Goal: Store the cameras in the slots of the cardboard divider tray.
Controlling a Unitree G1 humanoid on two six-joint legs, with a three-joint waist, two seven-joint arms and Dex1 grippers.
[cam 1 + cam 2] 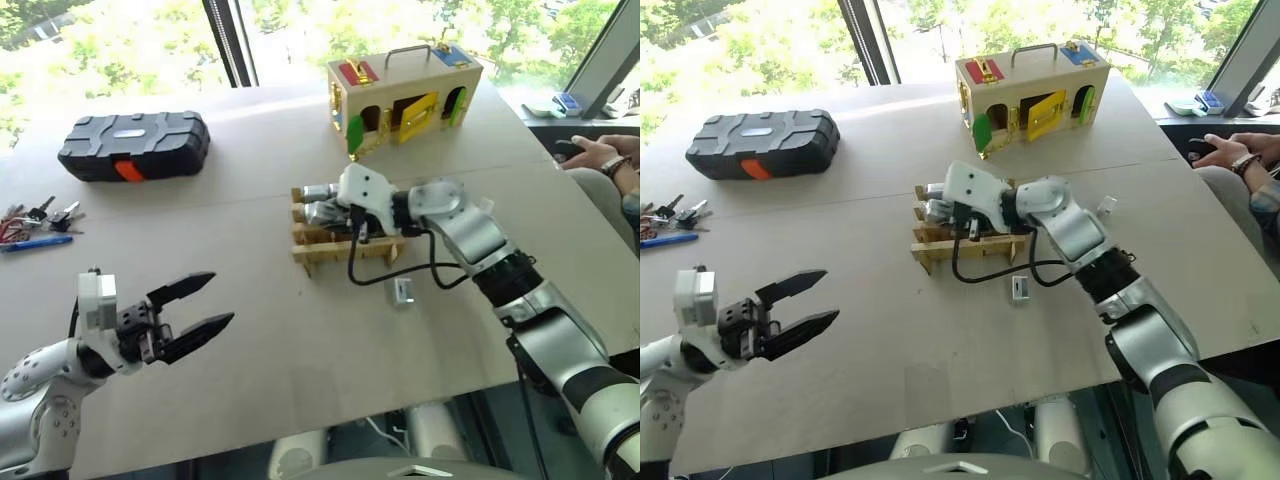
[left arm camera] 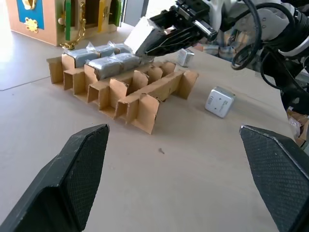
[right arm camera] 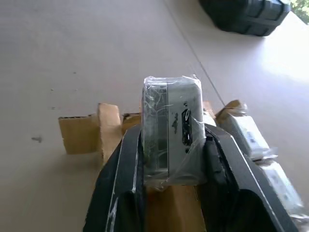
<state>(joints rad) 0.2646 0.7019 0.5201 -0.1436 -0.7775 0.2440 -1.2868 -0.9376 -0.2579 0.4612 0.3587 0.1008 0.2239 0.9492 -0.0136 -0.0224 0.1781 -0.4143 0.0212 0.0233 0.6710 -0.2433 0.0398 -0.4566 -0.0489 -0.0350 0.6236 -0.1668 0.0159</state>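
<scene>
Gripping a small silver-grey plastic-wrapped box-shaped camera [image 3: 171, 140] between both black fingers of right gripper [image 3: 170, 159], jaws pinched tight on its sides, held just above the light-brown slatted cardboard divider tray [image 1: 325, 248] at table centre. Reaching in from 4 o'clock across the beige table [image 1: 250, 180], black cable looped under the wrist.

Sitting already in the tray's far slots, toward 12 o'clock: a few more wrapped silver cameras [image 2: 113, 64], side by side. Near slots showing bare cardboard walls.

Lying loose on the table just beside the tray at 5 o'clock: one more silver-grey camera block [image 1: 402, 291], apart from the tray, not touched by either gripper.

Hovering at 8 o'clock, well apart from the tray: left gripper [image 1: 198, 305], black fingers spread wide, holding nothing, pointing toward the tray.

Standing at 12 o'clock beyond the tray: wooden box with coloured doors and metal handle [image 1: 405, 90]. Resting at 10 o'clock: black ribbed plastic case with orange latch [image 1: 133, 144]. Lying at 9 o'clock near table edge: bunch of keys [image 1: 45, 213] plus blue pen [image 1: 35, 243]. Showing at 3 o'clock past the table edge: a person's hand [image 1: 597, 153].
</scene>
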